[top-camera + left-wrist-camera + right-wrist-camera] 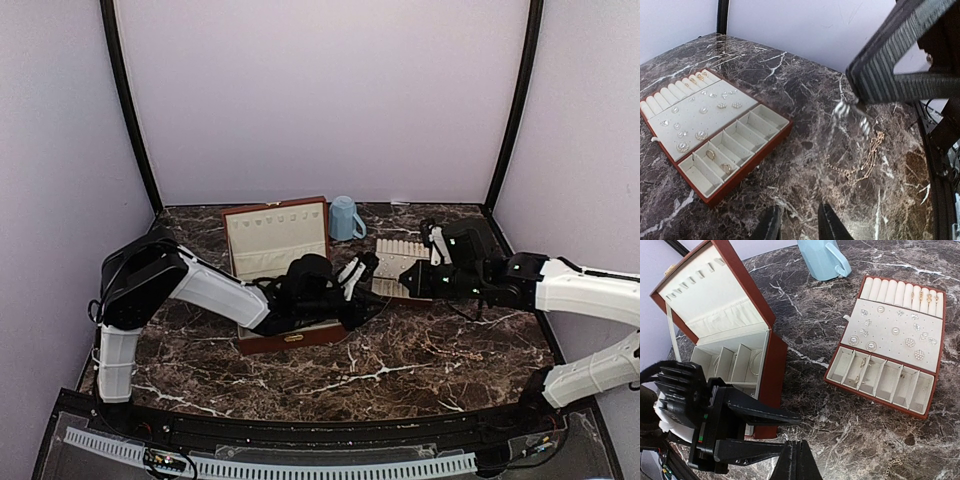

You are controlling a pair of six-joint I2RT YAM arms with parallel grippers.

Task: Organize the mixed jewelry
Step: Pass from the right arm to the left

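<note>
A thin silvery chain [842,108] dangles, blurred, from the tip of my right gripper [856,102], which is shut on it well above the marble. In the left wrist view the right gripper [799,445] shows a silvery speck [785,436] at its tip. My left gripper [791,432] stands open right beside that tip. In the left wrist view the left gripper [801,226] has only bare table between its fingers. A gold chain [862,162] lies loose on the table. Several small pale earrings [895,332] sit on the slotted tray [875,397].
The reddish-brown box [262,340] stands open behind the left arm, with its cream lid [715,295] upright. A blue mug [345,218] stands at the back, between the box and the tray [385,262]. Dark curved wall posts frame the table.
</note>
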